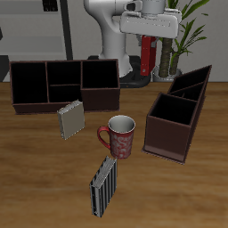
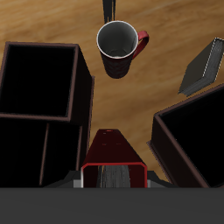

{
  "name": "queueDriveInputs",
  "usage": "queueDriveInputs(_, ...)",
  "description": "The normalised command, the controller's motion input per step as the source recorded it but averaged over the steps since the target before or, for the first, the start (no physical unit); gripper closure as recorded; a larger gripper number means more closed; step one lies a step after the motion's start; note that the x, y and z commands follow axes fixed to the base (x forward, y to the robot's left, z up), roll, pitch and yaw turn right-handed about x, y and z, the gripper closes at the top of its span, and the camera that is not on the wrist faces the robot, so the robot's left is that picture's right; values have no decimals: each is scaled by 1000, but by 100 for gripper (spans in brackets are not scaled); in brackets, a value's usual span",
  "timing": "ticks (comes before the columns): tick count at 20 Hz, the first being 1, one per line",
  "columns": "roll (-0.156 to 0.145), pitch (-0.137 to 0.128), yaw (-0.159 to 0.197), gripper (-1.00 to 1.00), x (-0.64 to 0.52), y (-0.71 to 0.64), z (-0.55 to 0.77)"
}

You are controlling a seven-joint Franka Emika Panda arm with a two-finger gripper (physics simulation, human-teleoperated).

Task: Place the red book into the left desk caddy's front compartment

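Dark-red cover and white page edges mark the red book [image 1: 145,57], one of three books in the scene, held upright in the pincer [image 1: 146,44] (its fingers pressed against the book's two faces) high in the upper centre of the exterior frame, above the tabletop [image 1: 36,169] and clear of it. In the wrist view the red book [image 2: 111,150] hangs straight below the pincer [image 2: 111,178], over the bare wood between two caddy walls.

Two desk caddies stand on the tabletop. The left desk caddy [image 1: 178,111], dark maroon-brown and open-topped, sits at the right of the exterior frame, seen slantwise, with its long side running away from the camera; its inner dividers show. The second caddy [image 1: 64,83] stands broadside at the upper left of that frame.

One mug [image 1: 119,134], red-patterned with a handle, stands near the centre of the exterior frame, between the caddies and nearer the front edge. One grey-covered book [image 1: 70,120] stands tilted just in front of the broadside caddy; one dark striped book [image 1: 103,186] stands at the lower centre.

Wood-grain planks make up the tabletop. Behind it stand the white robot base [image 1: 114,40], a potted plant [image 1: 190,31] at the upper right, and a grey wall.
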Motion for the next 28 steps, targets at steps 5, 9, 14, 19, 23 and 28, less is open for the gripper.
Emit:
queueDriveInputs(5, 59, 11, -7, 100, 6, 423, -8)
queueDriveInputs(9, 12, 8, -38, 100, 119, 242, 23)
queueDriveInputs(14, -2, 20, -33, 100, 183, 106, -20)
queueDriveInputs(19, 0, 25, -26, 100, 167, 99, -44)
queueDriveInputs(23, 15, 18, -11, 100, 64, 143, -79)
queueDriveInputs(28, 47, 24, -7, 100, 56, 240, -76)
